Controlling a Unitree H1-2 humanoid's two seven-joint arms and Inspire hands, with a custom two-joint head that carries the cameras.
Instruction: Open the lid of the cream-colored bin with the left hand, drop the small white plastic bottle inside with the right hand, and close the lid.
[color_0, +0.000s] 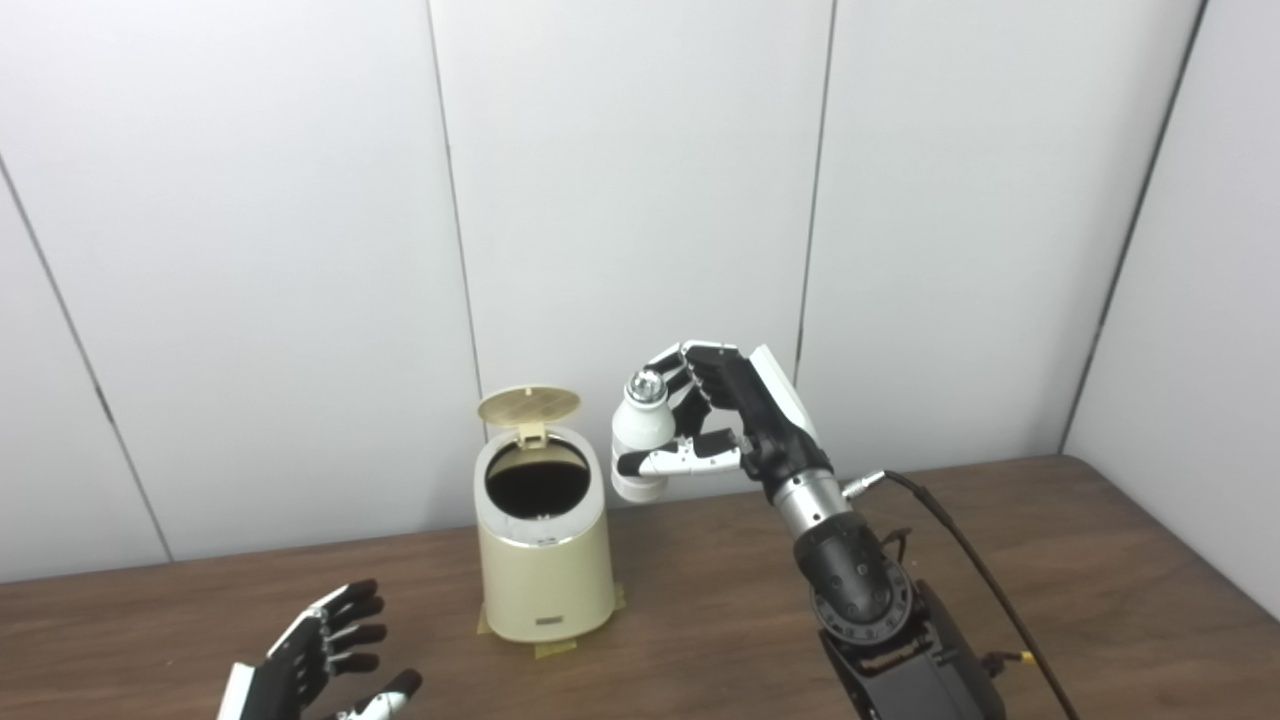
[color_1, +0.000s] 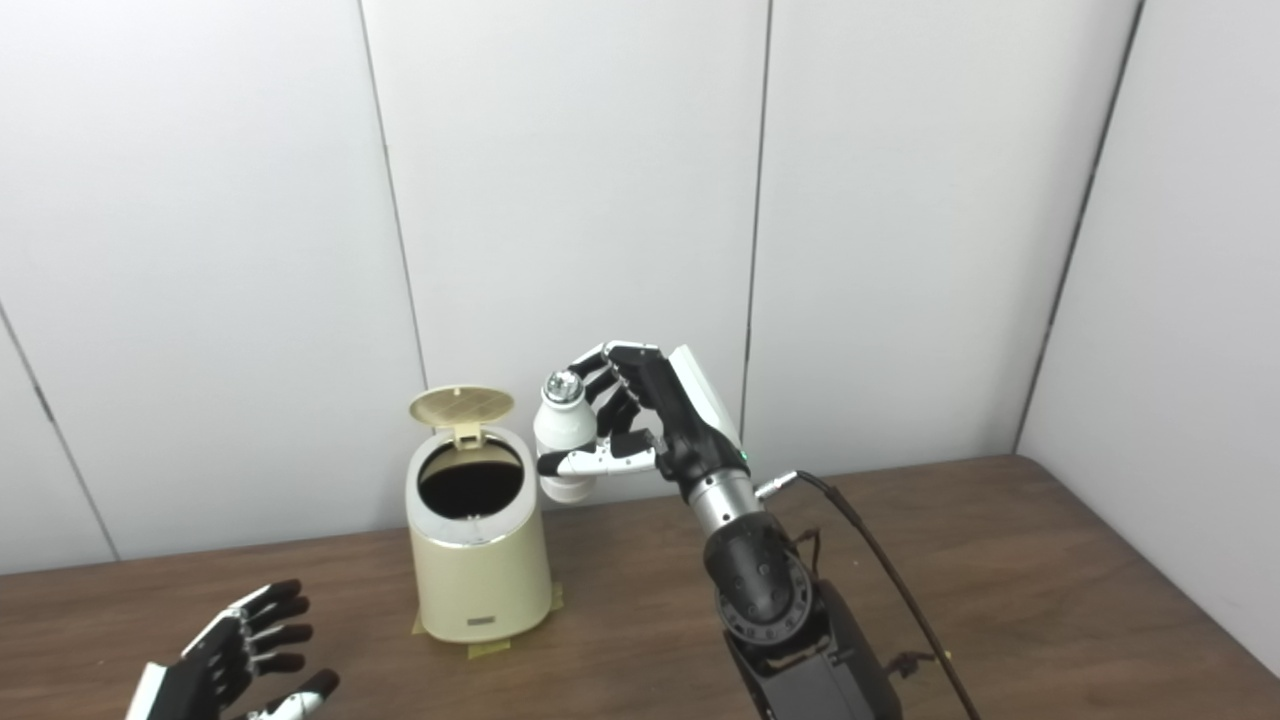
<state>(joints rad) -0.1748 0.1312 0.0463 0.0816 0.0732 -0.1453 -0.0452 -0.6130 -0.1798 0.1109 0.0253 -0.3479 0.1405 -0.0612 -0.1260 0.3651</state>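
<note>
small white plastic bottle (color_0: 641, 436) gripped in right hand (color_0: 722, 415) fingers (color_0: 668, 462), just right of open cream-colored cylindrical bin (color_0: 545, 565); left hand (color_0: 318, 660) fingers spread, empty.

No readable text anywhere; small plate low on the cream bin (color_0: 549, 621), lettering too blurred

Rear wall (color_0: 640, 200): pale grey-white panels w/ thin dark vertical seams, no marks noted. Side wall (color_0: 1230, 300) at right met it in a corner, same finish. Table (color_0: 1080, 560): dark brown wood-grain top, rounded far-right corner, butted vs. rear wall. Lighting even, soft shadows only.
</note>
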